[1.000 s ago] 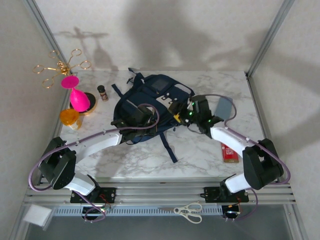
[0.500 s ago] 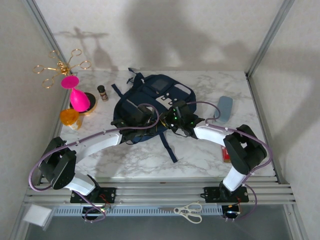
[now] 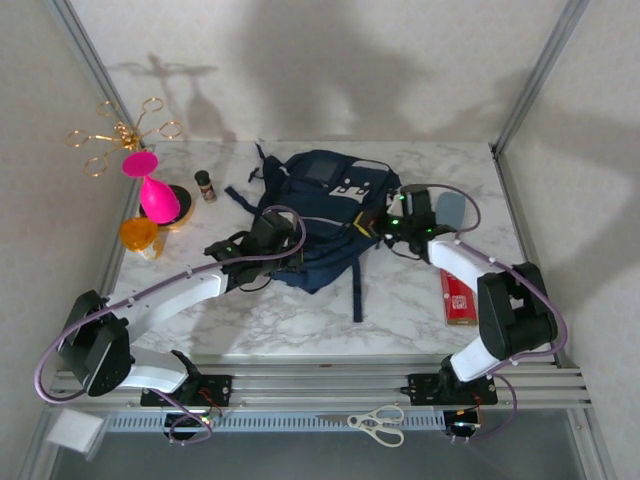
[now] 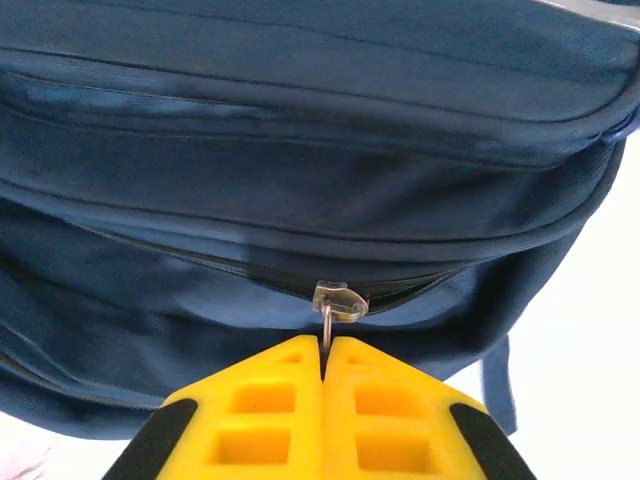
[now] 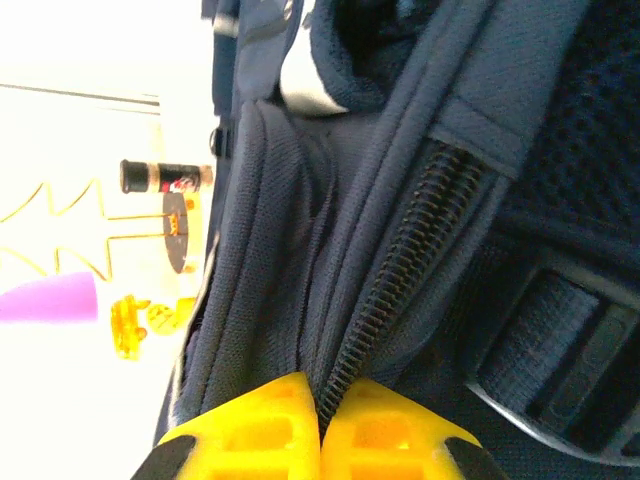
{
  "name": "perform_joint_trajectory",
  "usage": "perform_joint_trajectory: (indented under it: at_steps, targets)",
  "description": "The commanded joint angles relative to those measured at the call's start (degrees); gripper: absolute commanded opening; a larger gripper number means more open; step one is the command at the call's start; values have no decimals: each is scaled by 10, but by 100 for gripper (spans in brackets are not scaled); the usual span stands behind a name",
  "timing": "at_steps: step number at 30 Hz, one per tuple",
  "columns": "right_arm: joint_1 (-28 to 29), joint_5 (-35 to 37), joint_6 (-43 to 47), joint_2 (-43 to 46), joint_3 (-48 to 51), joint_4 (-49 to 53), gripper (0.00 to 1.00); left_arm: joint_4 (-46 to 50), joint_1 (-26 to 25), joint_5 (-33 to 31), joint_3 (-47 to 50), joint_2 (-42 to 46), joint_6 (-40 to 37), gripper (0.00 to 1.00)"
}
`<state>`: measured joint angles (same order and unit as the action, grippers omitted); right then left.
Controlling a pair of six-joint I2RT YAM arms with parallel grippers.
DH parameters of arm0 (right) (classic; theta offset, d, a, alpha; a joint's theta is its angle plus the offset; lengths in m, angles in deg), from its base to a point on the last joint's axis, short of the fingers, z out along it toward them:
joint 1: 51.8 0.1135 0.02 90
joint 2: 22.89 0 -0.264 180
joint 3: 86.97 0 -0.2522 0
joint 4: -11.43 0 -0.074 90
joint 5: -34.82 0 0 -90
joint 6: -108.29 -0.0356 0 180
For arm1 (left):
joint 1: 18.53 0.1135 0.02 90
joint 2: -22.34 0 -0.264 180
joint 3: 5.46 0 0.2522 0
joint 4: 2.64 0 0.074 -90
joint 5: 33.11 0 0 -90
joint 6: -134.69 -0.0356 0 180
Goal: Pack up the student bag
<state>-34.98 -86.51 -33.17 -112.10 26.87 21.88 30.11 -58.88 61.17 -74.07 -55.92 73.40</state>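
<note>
The student bag (image 3: 320, 215) has slid right; left hand (image 4: 326, 347) pinches its zipper pull (image 4: 338, 300), right hand (image 5: 320, 392) (closed) grips its zipper (image 5: 392, 268).

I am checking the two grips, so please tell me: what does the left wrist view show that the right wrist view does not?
Left wrist: the left gripper shut on the metal zipper pull. Right wrist: the right gripper shut on a zipper coil, with a small brown bottle in the background. Both: yellow jaws closed against the navy student bag.
</note>
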Motion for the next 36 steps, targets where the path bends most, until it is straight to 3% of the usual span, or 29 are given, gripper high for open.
perform_joint_trajectory:
  at_steps: [1, 2, 4, 5, 9, 13, 22, 25, 29, 36]
  targets:
    - [-56, -29, 91, -16, -49, 27, 0, 4, 8, 31, 19, 2, -2, 0]
    - [-52, -26, 89, -21, -56, 30, 3, -13, 7, 46, 17, -6, 4, 0]
    - [-30, -6, 82, -14, -59, 38, 37, -40, 3, 60, 13, -23, 15, 0]
    - [-17, 24, 73, -4, -60, 60, 49, -51, -1, 65, 11, -32, 18, 0]
    - [26, 122, -7, 68, -14, 96, 66, -70, -12, 61, 8, -46, 23, 0]
    - [114, 175, -147, 142, 86, 13, 70, -76, -13, 56, 17, -37, 24, 0]
    - [251, 278, -317, 92, 88, -58, 72, -86, -13, 54, 29, -32, 19, 0]
    - [272, 292, -348, 63, 58, -50, 65, -93, -12, 55, 34, -29, 18, 0]
    - [311, 378, -370, 102, 41, 29, 68, -79, -11, 44, 23, -36, 11, 0]
    - [325, 395, -430, 126, 73, 58, 70, -111, -4, 43, 48, -14, 20, 0]
